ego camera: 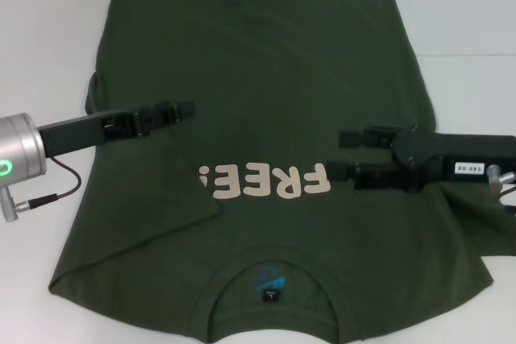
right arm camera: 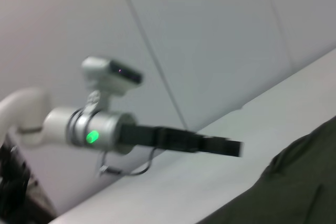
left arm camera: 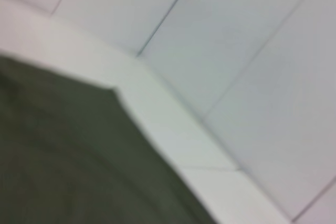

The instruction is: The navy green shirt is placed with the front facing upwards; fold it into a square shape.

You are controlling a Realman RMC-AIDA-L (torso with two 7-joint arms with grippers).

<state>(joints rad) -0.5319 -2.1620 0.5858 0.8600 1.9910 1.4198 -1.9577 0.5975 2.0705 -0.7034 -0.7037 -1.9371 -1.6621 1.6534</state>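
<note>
Navy green shirt lies spread on the white worktop in the head view, front up, with its collar toward the robot and its hem at the far edge. The cream "FREE!" lettering reads upside down from this camera, and the black neck label with a blue mark sits inside the collar at the near edge. On the robot's left side of the shirt a flap of fabric lies folded inward over the body, its edge running down to a corner beside the lettering. The left end effector reaches in from the left above that folded part, its fingers partly apart with nothing between them. The right end effector reaches in from the right, just beside the first letter of the print; its two fingers are apart, one above the other in the picture, and hold no cloth.

The left wrist view shows a corner of the shirt lying on the pale worktop, with a light wall of panels behind it.

The right wrist view shows the left end effector farther off, held out over the worktop with its fingers partly apart, a green light glowing on its wrist. An edge of the shirt fills the corner of that picture.
</note>
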